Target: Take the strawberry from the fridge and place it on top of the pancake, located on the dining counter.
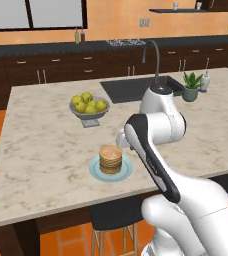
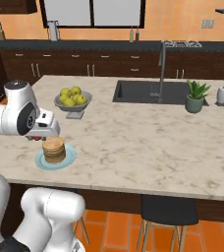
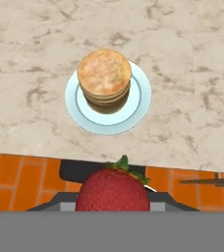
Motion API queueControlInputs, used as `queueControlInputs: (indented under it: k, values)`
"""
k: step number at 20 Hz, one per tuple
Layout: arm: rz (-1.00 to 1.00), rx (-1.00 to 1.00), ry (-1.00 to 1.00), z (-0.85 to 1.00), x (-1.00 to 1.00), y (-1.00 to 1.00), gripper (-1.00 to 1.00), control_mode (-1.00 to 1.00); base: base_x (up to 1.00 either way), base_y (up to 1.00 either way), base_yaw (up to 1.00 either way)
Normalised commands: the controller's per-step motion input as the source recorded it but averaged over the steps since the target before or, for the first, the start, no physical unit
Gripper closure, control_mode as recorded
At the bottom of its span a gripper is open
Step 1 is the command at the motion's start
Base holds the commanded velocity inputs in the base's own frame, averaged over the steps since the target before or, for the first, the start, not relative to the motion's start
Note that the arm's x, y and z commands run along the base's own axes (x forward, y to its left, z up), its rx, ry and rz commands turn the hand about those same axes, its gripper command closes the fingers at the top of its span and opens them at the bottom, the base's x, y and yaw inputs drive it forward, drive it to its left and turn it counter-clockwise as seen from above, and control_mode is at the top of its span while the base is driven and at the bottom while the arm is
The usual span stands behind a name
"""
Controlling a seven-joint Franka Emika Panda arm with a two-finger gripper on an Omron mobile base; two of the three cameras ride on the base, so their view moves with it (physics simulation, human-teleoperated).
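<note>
- The dining counter [image 1: 46,145] is taking up most of the room ahead, its marble top carrying everything relevant near the front edge.
- The arm is reaching out over that front edge, with the gripper [image 2: 35,138] hovering just beside and slightly above the stack.
- The light blue plate [image 3: 138,106] is sitting close to the counter's near edge, with a dark stool [image 3: 79,171] and orange floor below it.
- The pancake [image 3: 104,73] is standing as a neat stack at the plate's centre, its top bare.
- The strawberry [image 3: 113,191] is being held between the jaws, which are closing on it; it is hanging short of the stack, over the counter rather than over the plate.
- Risk, in my judgement: releasing here would be sending the berry to the counter or plate. Even once centred, the stack's top is small, so a drop from height is likely to be rolling the berry off onto the plate.
</note>
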Motion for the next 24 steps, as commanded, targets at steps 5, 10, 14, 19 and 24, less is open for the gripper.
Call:
queueControlInputs:
  k: [5, 10, 14, 19, 24]
  values:
    - [0.07, 0.00, 0.06, -0.16, 0.30, 0.19, 1.00, -1.00, 0.00, 0.00, 0.00]
    - [0.04, 0.00, 0.03, -0.30, 0.30, 0.15, 1.00, -1.00, 0.00, 0.00, 0.00]
    - [0.00, 0.00, 0.03, -0.31, 0.39, 0.00, 1.00, -1.00, 0.00, 0.00, 0.00]
    - [0.00, 0.00, 0.02, -0.25, 0.27, 0.01, 1.00, -1.00, 0.00, 0.00, 0.00]
    - [0.00, 0.00, 0.00, -0.19, 0.21, 0.14, 1.00, -1.00, 0.00, 0.00, 0.00]
